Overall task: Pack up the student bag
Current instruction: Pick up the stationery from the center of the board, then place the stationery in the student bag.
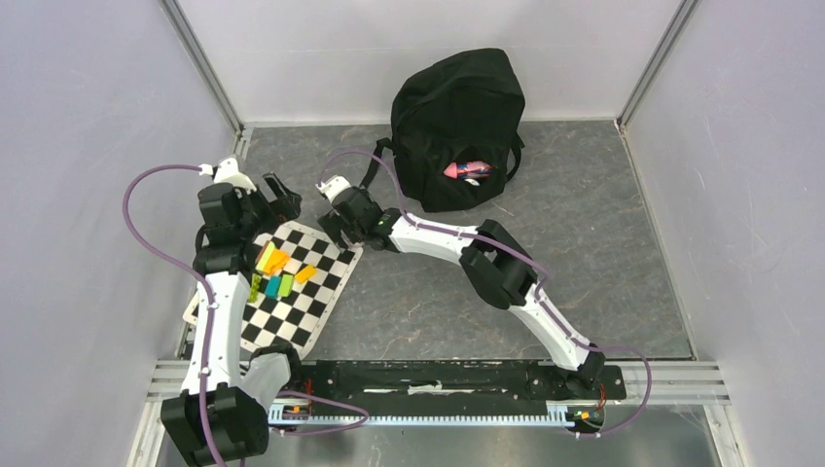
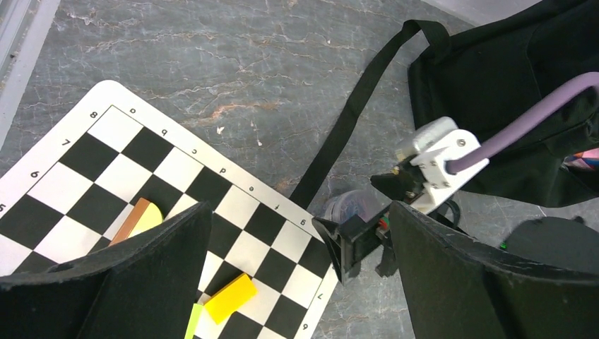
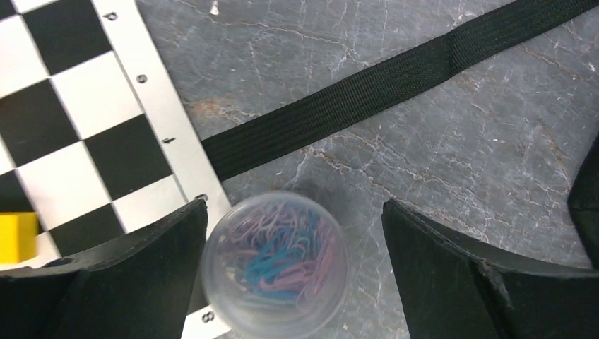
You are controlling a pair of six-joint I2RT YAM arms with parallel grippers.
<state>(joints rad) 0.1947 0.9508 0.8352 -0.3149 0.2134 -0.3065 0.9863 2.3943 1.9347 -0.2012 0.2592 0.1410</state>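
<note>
Student bag (image 1: 457, 117) gapes, probably unzipped (something pink (image 1: 469, 170) inside); right gripper (image 3: 293, 212), jaws apart, straddles the paperclip tub (image 3: 275, 265): close next.

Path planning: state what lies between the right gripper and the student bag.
A black strap of the student bag crosses the tabletop ahead of the right gripper; the right wrist view shows it.
</note>
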